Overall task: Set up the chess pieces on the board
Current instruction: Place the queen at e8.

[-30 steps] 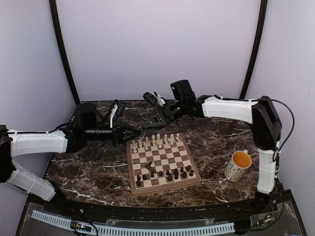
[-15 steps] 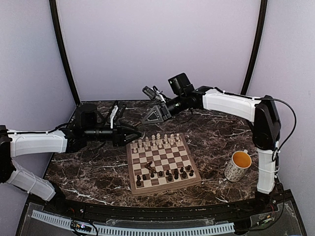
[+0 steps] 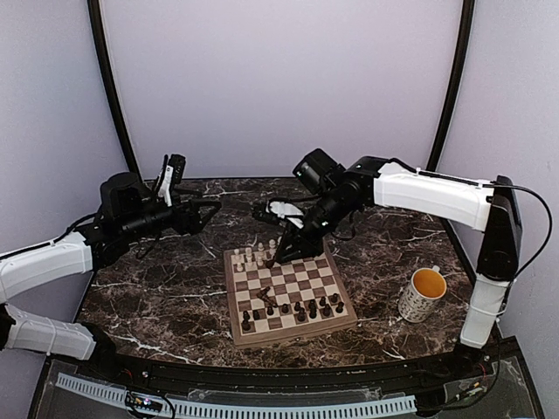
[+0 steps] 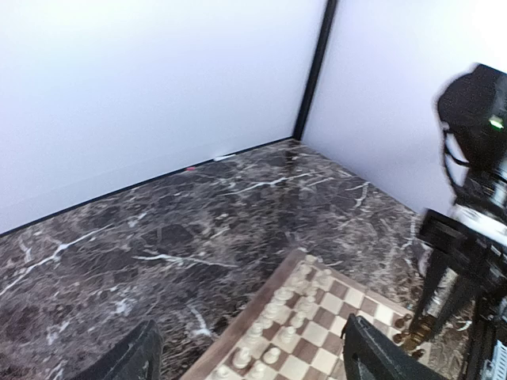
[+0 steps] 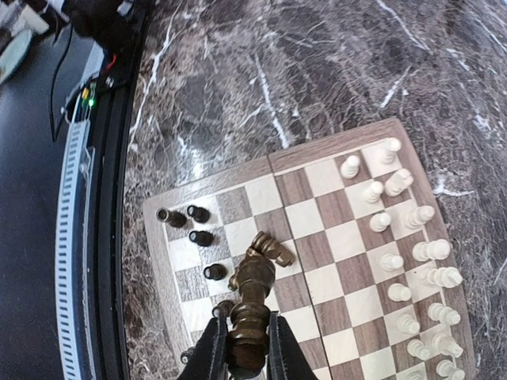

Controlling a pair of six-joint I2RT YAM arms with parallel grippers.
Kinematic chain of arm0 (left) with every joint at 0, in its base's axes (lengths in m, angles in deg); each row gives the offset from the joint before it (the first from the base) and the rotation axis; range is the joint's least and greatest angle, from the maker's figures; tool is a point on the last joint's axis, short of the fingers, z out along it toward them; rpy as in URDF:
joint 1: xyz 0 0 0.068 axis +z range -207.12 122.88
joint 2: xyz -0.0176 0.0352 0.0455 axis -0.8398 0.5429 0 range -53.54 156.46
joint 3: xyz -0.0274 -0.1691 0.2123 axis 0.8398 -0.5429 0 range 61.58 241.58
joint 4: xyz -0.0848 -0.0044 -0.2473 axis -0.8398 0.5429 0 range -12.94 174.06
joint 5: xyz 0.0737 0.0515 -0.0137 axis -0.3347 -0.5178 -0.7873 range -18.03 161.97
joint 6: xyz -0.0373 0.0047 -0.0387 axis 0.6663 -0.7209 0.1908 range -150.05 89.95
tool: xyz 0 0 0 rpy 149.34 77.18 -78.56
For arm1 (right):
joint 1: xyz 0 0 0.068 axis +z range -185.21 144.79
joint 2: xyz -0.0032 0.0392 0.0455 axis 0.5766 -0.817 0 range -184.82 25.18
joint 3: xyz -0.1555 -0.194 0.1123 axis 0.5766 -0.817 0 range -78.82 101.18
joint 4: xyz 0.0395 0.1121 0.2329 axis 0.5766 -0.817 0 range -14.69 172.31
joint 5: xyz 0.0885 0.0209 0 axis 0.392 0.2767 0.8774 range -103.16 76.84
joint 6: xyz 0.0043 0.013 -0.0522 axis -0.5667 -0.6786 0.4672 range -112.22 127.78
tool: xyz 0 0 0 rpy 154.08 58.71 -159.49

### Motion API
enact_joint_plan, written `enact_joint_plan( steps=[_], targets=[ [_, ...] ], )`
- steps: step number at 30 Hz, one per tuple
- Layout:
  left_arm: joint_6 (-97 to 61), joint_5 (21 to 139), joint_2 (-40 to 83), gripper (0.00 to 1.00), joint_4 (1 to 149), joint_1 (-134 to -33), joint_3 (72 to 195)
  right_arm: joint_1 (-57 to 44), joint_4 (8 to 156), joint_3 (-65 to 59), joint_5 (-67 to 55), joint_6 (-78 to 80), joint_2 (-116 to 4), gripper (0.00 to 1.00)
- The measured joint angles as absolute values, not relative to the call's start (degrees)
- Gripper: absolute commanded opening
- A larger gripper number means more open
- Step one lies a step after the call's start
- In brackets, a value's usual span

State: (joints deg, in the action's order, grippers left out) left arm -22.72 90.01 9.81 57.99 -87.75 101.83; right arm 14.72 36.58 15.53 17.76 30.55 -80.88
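Right pincer: fingers closed tight on a dark piece, gripped at its upper end, piece upright between them. From above, this pincer sits over the far side of the board, among the pale pieces. Just beyond the held piece lies a toppled dark piece; contact cannot be told.

Left pincer: fingers spread wide, holding nothing, raised over the counter off the board's far-left corner.

Dark pieces line the near rows. Bare squares run between the two colours. Mug stands well apart, right of the board.
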Motion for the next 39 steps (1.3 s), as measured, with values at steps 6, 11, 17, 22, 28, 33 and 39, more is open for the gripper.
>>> enact_joint_plan(
  steps=[6, 11, 17, 22, 28, 33, 39],
  targets=[
    [-21.21, 86.12, 10.40, 0.79, 60.09, -84.65, 101.77, 24.82, 30.35, 14.72, 6.19, 37.50, -80.80, 0.07],
    [-20.40, 86.25, 10.44, 0.79, 60.55, -84.65, 101.64, 30.80, 27.20, 14.26, -1.02, 40.47, -81.78, 0.07],
    [-19.99, 86.60, 10.57, 0.78, 60.57, -84.65, 101.61, 32.27, 24.34, 14.28, -7.05, 41.93, -85.89, 0.08],
    [-19.62, 87.30, 10.73, 0.78, 60.57, -84.65, 101.59, 32.88, 22.31, 14.28, -9.91, 42.44, -88.27, 0.09],
    [-19.18, 87.91, 11.25, 0.78, 60.57, -84.65, 101.61, 33.43, 21.61, 14.28, -11.18, 42.65, -88.40, 0.10],
    [-19.03, 88.22, 11.27, 0.77, 60.57, -84.65, 101.59, 33.43, 21.61, 14.28, -11.53, 42.68, -88.49, 0.12],
    [-18.85, 88.90, 11.32, 0.77, 60.57, -84.65, 101.59, 33.51, 21.65, 14.28, -11.49, 42.65, -89.08, 0.13]
  ],
)
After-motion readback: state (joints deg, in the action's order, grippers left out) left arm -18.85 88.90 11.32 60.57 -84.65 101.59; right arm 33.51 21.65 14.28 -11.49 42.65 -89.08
